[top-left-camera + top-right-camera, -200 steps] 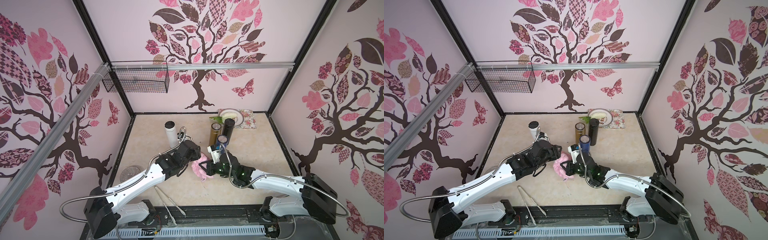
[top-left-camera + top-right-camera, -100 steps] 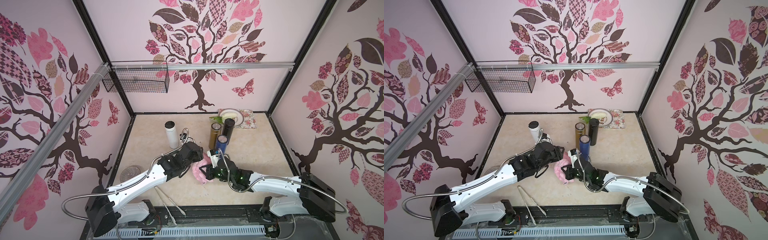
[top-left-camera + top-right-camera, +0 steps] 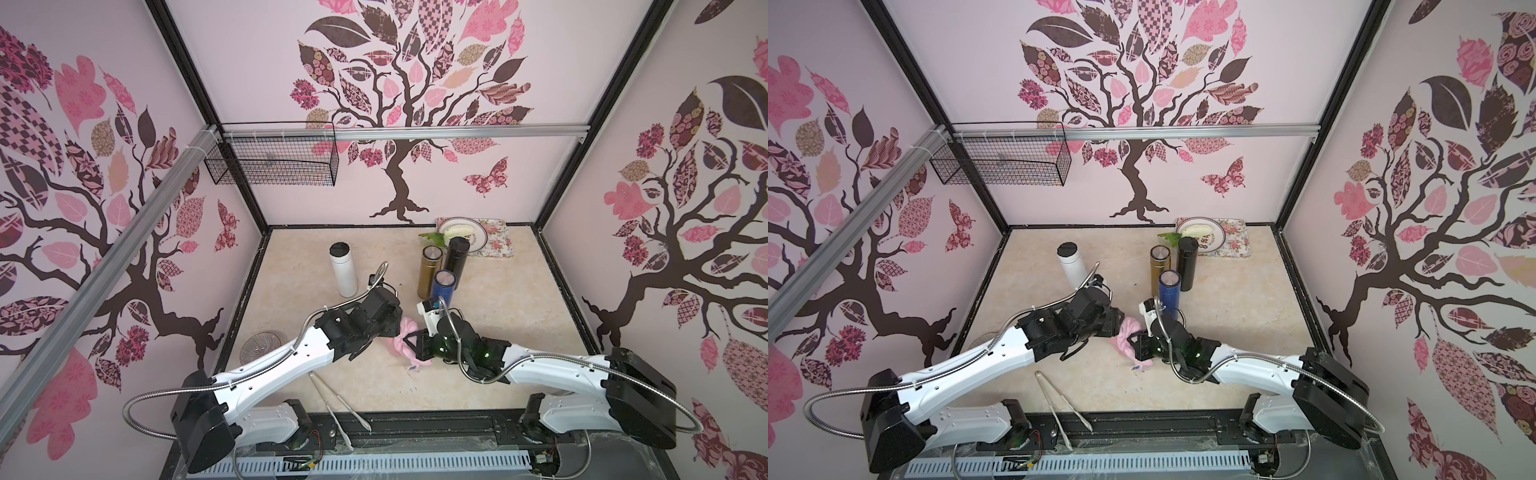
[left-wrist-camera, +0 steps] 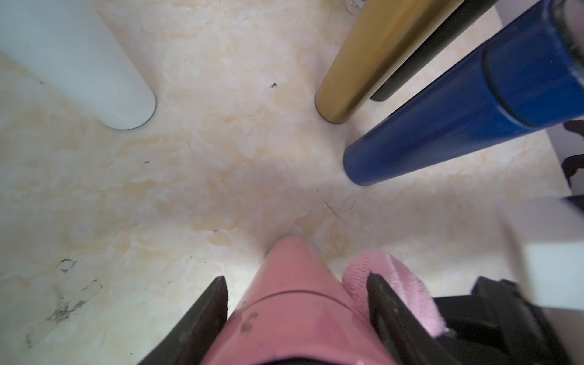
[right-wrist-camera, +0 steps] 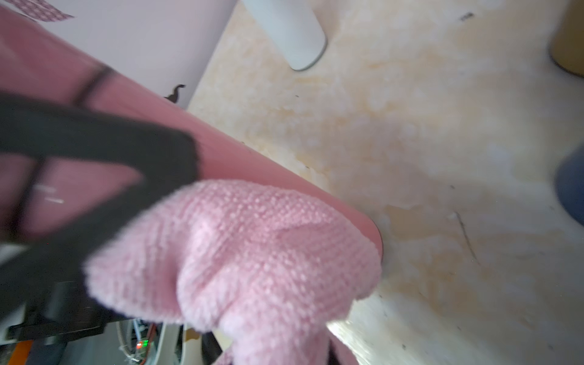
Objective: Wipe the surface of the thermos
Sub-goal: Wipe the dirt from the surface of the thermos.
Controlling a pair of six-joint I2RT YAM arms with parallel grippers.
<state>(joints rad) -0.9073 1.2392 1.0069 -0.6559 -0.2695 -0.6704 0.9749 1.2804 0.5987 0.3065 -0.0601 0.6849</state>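
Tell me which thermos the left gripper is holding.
The pink thermos, clamped in the left gripper. The white, gold, black and blue ones stand free, untouched.

Pale pink walls (image 3: 266, 75), brown-and-pink tree decals (image 3: 399, 183), black corner posts (image 3: 188, 83), aluminium rail (image 3: 457, 132) across the back, black wire basket (image 3: 270, 166) upper left, beige marbled table (image 3: 519, 316), even diffuse light.

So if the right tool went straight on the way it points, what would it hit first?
Most likely the pink thermos: the right tool, shut on the pink cloth, points at its side, cloth seemingly touching it.
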